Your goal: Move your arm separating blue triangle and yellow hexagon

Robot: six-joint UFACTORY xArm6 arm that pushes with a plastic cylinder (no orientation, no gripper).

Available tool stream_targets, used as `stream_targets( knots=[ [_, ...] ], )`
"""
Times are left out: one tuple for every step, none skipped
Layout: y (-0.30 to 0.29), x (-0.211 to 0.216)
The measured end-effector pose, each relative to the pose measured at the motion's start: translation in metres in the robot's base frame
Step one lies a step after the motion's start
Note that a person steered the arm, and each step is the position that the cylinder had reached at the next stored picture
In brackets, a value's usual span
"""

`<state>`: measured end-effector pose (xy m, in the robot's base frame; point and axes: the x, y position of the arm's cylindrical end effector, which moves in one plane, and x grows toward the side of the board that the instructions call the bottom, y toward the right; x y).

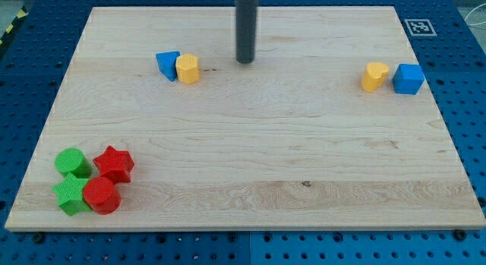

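The blue triangle [168, 64] and the yellow hexagon [187, 68] sit touching side by side in the upper left part of the wooden board [250, 143], the triangle on the left. My tip [244, 61] rests on the board to the right of the yellow hexagon, apart from it by about one and a half block widths, at roughly the same height in the view.
A yellow heart [373, 76] and a blue cube [408, 79] sit close together near the board's right edge. A green cylinder [72, 162], red star [114, 163], green star [71, 194] and red cylinder [101, 195] cluster at the lower left corner.
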<state>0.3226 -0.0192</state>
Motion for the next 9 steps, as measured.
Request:
stream_targets(
  knots=[
    [-0.053,-0.007],
    [-0.120,-0.007],
    [-0.182,-0.003],
    [-0.201,0.024],
    [-0.199,0.037],
    [-0.187,0.034],
    [-0.169,0.030],
    [-0.131,0.035],
    [-0.088,0.044]
  ],
)
